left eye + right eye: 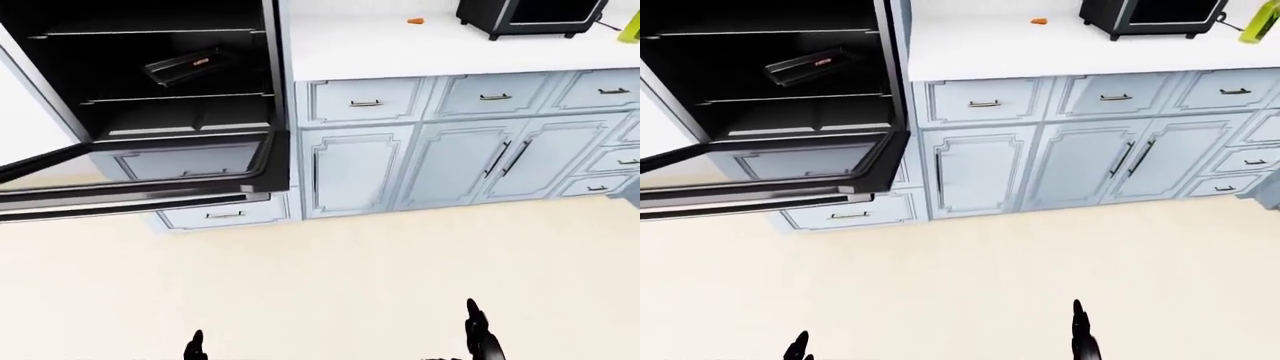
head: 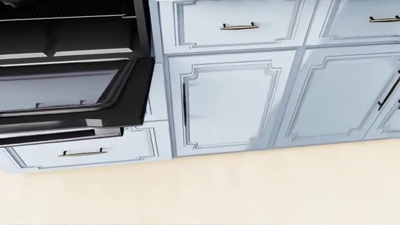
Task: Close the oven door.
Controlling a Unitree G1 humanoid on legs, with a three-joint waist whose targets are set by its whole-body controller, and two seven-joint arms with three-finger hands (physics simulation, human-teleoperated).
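The black oven (image 1: 150, 67) fills the upper left of the left-eye view, with wire racks and a dark tray (image 1: 185, 66) inside. Its door (image 1: 150, 169) hangs open, folded down nearly level, with the handle bar (image 1: 120, 204) along its near edge. The head view shows the door's right corner (image 2: 125, 89). Only the fingertips of my left hand (image 1: 195, 346) and right hand (image 1: 480, 334) show at the bottom edge, pointing up, holding nothing. Both are far below the door across the floor.
Pale blue cabinets (image 1: 360, 169) and drawers run right of the oven under a white counter (image 1: 400, 52). On it stand a black toaster oven (image 1: 530, 16), a small orange item (image 1: 415, 21) and a green bottle (image 1: 1260, 26). A drawer (image 1: 225, 215) sits below the door.
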